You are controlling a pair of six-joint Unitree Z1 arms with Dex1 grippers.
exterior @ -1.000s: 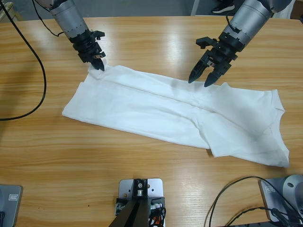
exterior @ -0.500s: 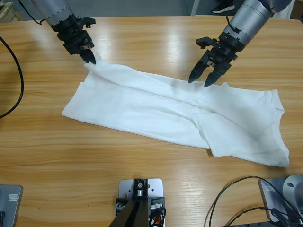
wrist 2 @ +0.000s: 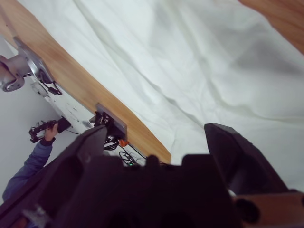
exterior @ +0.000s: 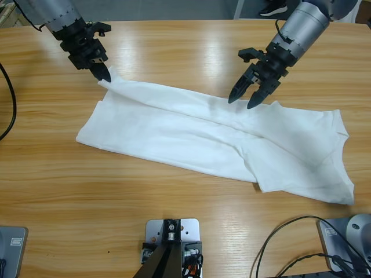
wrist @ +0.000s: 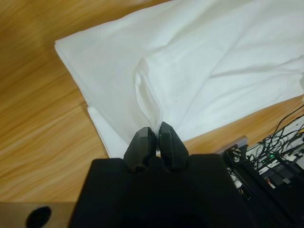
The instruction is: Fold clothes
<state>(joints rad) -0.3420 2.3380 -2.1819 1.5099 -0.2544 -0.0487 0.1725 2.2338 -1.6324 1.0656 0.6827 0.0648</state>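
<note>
While the right gripper [exterior: 248,98] hovered with jaws spread above the white T-shirt [exterior: 220,139] on the worktop [exterior: 174,46], the left gripper [exterior: 102,72], clenched on its corner, had pulled outward, stretching it.

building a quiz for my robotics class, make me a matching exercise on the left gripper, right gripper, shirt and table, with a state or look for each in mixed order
Things:
1. left gripper
2. right gripper
3. shirt
4. table

States:
A. wooden, light brown
B. open, above the cloth
C. white, folded lengthwise
D. shut on a corner of cloth

Pairs: 1-D, 2-B, 3-C, 4-A
</note>
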